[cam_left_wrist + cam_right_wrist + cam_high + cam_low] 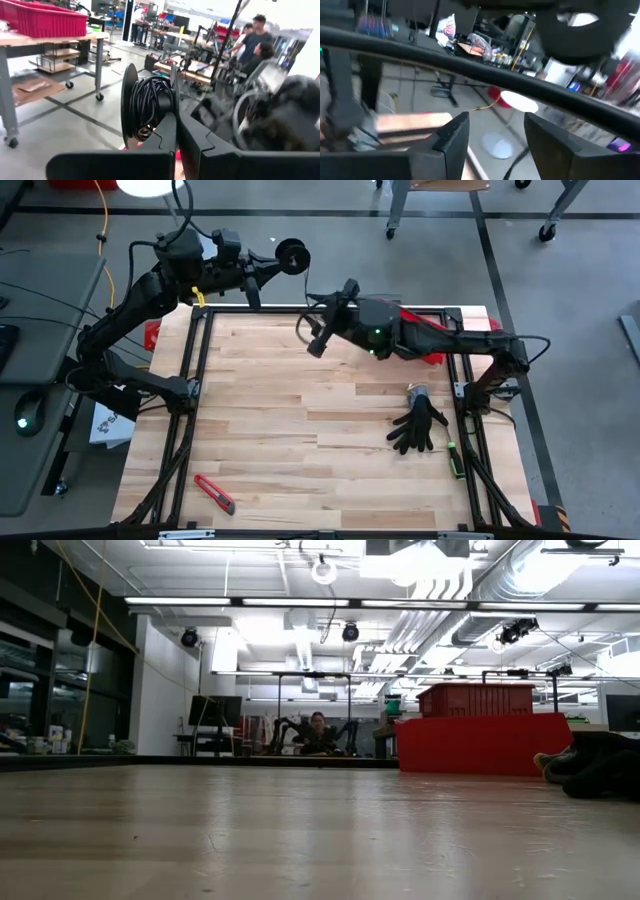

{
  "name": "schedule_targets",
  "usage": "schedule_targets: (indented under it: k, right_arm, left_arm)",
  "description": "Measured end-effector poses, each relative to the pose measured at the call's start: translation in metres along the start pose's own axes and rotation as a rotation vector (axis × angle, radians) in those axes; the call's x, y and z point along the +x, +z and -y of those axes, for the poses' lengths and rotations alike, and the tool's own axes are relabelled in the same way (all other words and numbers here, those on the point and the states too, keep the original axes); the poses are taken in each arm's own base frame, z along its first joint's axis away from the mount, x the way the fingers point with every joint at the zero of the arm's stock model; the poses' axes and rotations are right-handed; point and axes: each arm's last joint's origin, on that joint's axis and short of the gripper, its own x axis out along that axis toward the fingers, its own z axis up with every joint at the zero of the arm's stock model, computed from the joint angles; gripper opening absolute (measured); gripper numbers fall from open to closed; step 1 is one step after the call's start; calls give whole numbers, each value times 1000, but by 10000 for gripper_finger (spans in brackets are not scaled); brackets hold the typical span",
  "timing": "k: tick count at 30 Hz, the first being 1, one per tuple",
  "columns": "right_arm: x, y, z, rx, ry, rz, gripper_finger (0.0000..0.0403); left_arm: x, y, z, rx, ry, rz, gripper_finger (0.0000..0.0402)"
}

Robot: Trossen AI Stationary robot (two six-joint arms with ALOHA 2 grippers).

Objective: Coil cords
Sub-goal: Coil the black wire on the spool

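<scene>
Spool [292, 254] first: the left tool [268, 268] is clamped on its rim, holding it up in the air just past the far edge of the counter [300, 450]. In the left wrist view dark cord [150, 107] sits wound thick between the flanges, so most of the coiling looks done. A loose tail hangs from the spool, so some cord is left to wind in. The right tool [318, 340] hangs over the counter's far side, fingers [452, 132] apart and empty. Count: one spool, one cord, two tools. Also out: one black glove [418, 425], one red cutter [214, 493].
</scene>
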Motion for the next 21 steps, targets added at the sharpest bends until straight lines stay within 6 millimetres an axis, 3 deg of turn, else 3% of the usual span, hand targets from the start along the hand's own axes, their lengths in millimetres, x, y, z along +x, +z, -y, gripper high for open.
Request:
schedule_targets:
  k: [3, 6, 12, 16, 21]
  right_arm:
    - [7, -6, -5, -106, -38, -29, 172]
    - [9, -8, -4, -103, -75, -42, 159]
    - [-3, 1, -6, -35, -58, -13, 150]
    - [-15, 13, 10, 132, -56, 33, 149]
    - [-17, 17, 43, 372, 88, 81, 149]
  left_arm:
    - [0, 2, 0, -80, -5, 18, 0]
    - [2, 2, 1, -118, -8, 29, 0]
    - [-3, 3, 4, -29, -19, 29, 0]
    - [-9, 4, 5, -18, -44, 13, 0]
    - [-12, 2, 12, -35, -293, -51, 0]
